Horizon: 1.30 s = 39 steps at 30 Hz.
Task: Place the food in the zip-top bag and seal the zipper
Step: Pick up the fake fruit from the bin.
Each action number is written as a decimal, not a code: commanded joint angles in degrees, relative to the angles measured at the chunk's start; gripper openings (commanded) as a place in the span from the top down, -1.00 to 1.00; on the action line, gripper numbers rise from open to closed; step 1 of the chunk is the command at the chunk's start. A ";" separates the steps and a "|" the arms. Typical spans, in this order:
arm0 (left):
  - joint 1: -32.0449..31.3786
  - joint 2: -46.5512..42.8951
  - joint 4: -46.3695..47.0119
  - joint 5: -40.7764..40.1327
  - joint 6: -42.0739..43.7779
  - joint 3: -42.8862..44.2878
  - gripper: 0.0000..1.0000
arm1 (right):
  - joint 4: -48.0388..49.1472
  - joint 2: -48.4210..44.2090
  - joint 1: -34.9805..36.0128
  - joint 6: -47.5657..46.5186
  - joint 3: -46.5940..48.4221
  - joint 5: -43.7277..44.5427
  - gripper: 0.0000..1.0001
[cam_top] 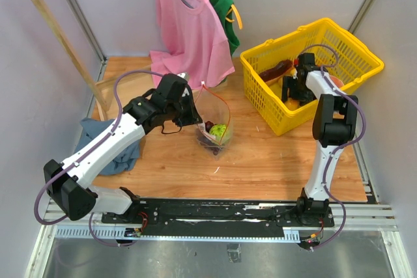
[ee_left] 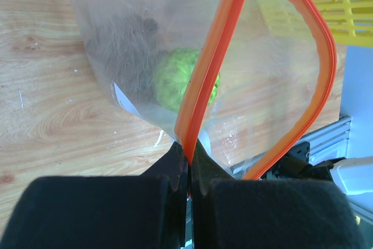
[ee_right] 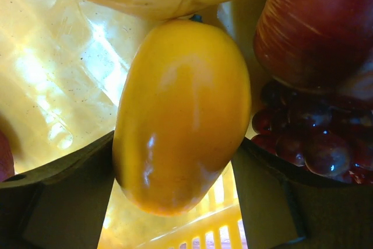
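The left gripper (ee_left: 187, 170) pinches the orange zipper (ee_left: 201, 80) of one clear zip-top bag (ee_left: 116, 45), which stands open on the wooden table (cam_top: 260, 167) with one green fruit (ee_left: 175, 80) inside. The right gripper (ee_right: 175, 173) is closing around one orange-yellow fruit (ee_right: 180, 115) inside one yellow basket (cam_top: 273, 105), beside dark grapes (ee_right: 315, 138). Two shirts hang behind, a pink shirt (cam_top: 189, 30) and a green shirt (cam_top: 225, 11), against pale walls.

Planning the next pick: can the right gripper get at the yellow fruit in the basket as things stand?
Likely yes. The right gripper straddles the yellow fruit, a finger on each side, nothing between; grapes crowd one side only.
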 commanded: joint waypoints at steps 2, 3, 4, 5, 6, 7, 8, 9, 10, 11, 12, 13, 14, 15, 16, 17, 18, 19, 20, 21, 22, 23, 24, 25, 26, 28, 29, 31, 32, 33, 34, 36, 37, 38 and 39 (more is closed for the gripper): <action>0.29 -1.36 1.49 0.19 0.35 -1.02 0.99 | 2.05 -0.14 -0.72 -0.31 -1.68 -1.40 -0.37; 0.29 -1.49 1.50 0.05 0.30 -1.12 0.99 | 2.50 -0.59 -0.77 -0.16 -2.09 -1.40 -0.37; 0.29 -1.58 1.50 -0.16 0.26 -1.18 0.99 | 2.96 -0.95 -0.77 0.01 -2.41 -1.53 -0.37; 0.29 -1.67 1.57 -0.33 0.26 -1.24 0.99 | 3.26 -1.22 -0.77 0.19 -2.56 -1.65 -0.31; 0.29 -1.72 1.59 -0.31 0.19 -1.33 0.99 | 3.43 -1.54 -0.77 0.26 -2.86 -1.67 -0.14; 0.29 -1.72 1.55 -0.31 0.17 -1.31 0.99 | 3.44 -1.93 -0.77 0.26 -3.09 -1.73 0.03; 0.29 -1.79 1.51 -0.22 0.10 -1.32 0.99 | 3.53 -2.67 -0.77 0.39 -3.48 -1.90 0.15; 0.29 -1.87 1.46 -0.27 0.09 -1.31 0.99 | 4.13 -3.80 -0.77 0.43 -4.27 -2.12 0.23; 0.29 -1.97 1.42 -0.46 0.10 -1.38 0.99 | 4.89 -5.50 -0.76 0.49 -5.10 -2.21 0.26; 0.29 -2.10 1.42 -0.67 0.14 -1.47 0.99 | 5.38 -6.90 -0.77 0.64 -5.86 -2.34 0.30; 0.29 -2.23 1.41 -0.81 0.09 -1.54 0.99 | 5.72 -7.99 -0.73 0.74 -6.47 -2.70 0.34; 0.29 -2.25 1.54 -0.72 0.09 -1.67 0.99 | 5.95 -9.57 -0.70 0.97 -7.02 -2.98 0.37; 0.29 -2.31 1.65 -0.66 0.08 -1.78 0.99 | 6.18 -10.93 -0.69 1.23 -7.46 -3.44 0.43; 0.29 -2.33 1.82 -0.54 0.08 -1.93 0.99 | 6.48 -12.09 -0.69 1.45 -8.09 -3.94 0.48; 0.29 -2.27 1.97 -0.43 0.00 -2.04 0.99 | 6.71 -13.44 -0.61 1.74 -8.60 -4.32 0.56; 0.29 -2.25 2.09 -0.26 -0.03 -2.01 0.99 | 6.90 -14.67 -0.55 1.94 -9.24 -4.54 0.59; 0.29 -2.25 2.18 -0.11 -0.05 -1.96 0.99 | 7.11 -16.13 -0.52 2.06 -9.87 -4.63 0.60; 0.29 -2.29 2.20 -0.05 -0.13 -1.84 0.99 | 7.28 -17.72 -0.43 2.29 -10.52 -4.85 0.61; 0.29 -2.18 2.21 -0.11 -0.18 -1.82 0.99 | 7.34 -19.13 -0.42 2.51 -10.92 -5.22 0.61; 0.29 -2.22 2.21 -0.18 -0.18 -1.78 0.99 | 7.26 -20.69 -0.41 2.67 -11.23 -5.69 0.61; 0.29 -2.24 2.07 -0.30 -0.07 -1.75 0.99 | 7.00 -22.12 -0.35 2.89 -11.37 -5.93 0.62; 0.29 -2.18 1.97 -0.41 -0.08 -1.71 0.99 | 6.78 -23.60 -0.22 3.24 -11.46 -6.15 0.63; 0.29 -2.16 1.95 -0.46 -0.07 -1.59 0.99 | 6.48 -25.10 0.04 3.37 -11.47 -6.46 0.64; 0.29 -2.12 2.01 -0.10 -0.03 -1.45 0.99 | 6.18 -26.49 0.35 3.47 -11.43 -6.67 0.63; 0.34 -2.03 2.17 0.33 0.06 -1.32 0.99 | 5.82 -28.53 0.63 3.44 -11.40 -6.95 0.64; 0.29 -1.95 2.29 0.74 0.03 -1.12 1.00 | 4.82 -31.35 1.09 3.25 -10.66 -7.82 0.64; 0.29 -1.84 2.36 0.83 -0.08 -1.02 0.99 | 4.19 -32.84 1.27 3.25 -10.10 -8.29 0.64; 0.29 -1.89 2.53 0.91 -0.18 -0.96 0.99 | 3.30 -35.73 1.98 3.25 -9.38 -9.21 0.64; 0.34 -1.90 2.60 0.72 -0.17 -0.92 1.00 | 3.05 -37.34 2.60 3.29 -9.19 -9.59 0.64; 0.30 -1.90 2.64 0.65 -0.14 -0.92 0.99 | 3.01 -38.81 3.40 3.33 -9.09 -9.72 0.64; 0.29 -1.82 2.60 0.59 -0.10 -0.71 0.99 | 3.08 -40.37 4.33 3.54 -9.14 -9.86 0.64; 0.29 -1.66 2.49 0.70 0.03 -0.28 0.99 | 3.54 -43.17 6.75 4.47 -9.63 -10.74 0.64; 0.29 -1.59 2.43 0.74 0.12 -0.11 0.99 | 3.75 -44.55 8.45 4.80 -9.96 -10.76 0.64; 0.29 -1.49 2.40 0.79 0.23 0.12 1.00 | 3.91 -45.72 10.43 4.85 -10.31 -10.51 0.63; 0.29 -1.46 2.38 0.78 0.24 0.18 0.99 | 4.11 -46.88 12.47 5.02 -10.71 -10.34 0.64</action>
